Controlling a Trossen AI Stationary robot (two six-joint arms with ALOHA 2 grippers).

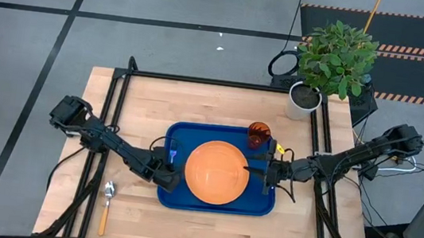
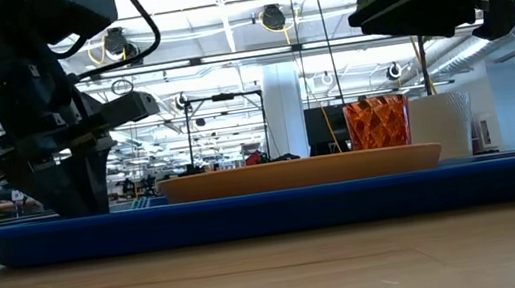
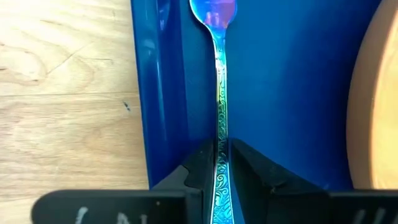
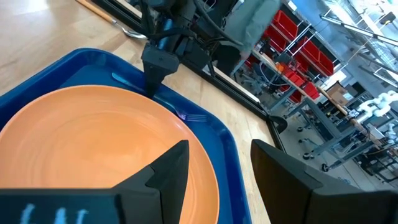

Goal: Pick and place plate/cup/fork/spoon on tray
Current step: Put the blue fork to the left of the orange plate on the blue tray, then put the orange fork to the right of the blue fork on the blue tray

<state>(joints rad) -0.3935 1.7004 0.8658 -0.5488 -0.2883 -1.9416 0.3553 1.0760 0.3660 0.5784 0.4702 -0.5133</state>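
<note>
Already the round orange plate [image 1: 216, 172] and the dark orange-red translucent cup [image 1: 258, 134] sit on the large blue plastic tray [image 1: 215, 204]. The left gripper [image 3: 222, 163] has its jaws closed on the thin iridescent blue metal fork [image 3: 219, 93], low over the tray's left side. The silver spoon with the orange handle [image 1: 106, 205] waits on the table. The right gripper [image 4: 214, 165] hovers with jaws apart, empty.

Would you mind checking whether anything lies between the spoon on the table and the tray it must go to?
Nothing visible does. The spoon lies on bare wood left of the tray. The left gripper, shut on the fork, sits over the tray's left edge, farther up the table than the spoon's direct way.
</note>
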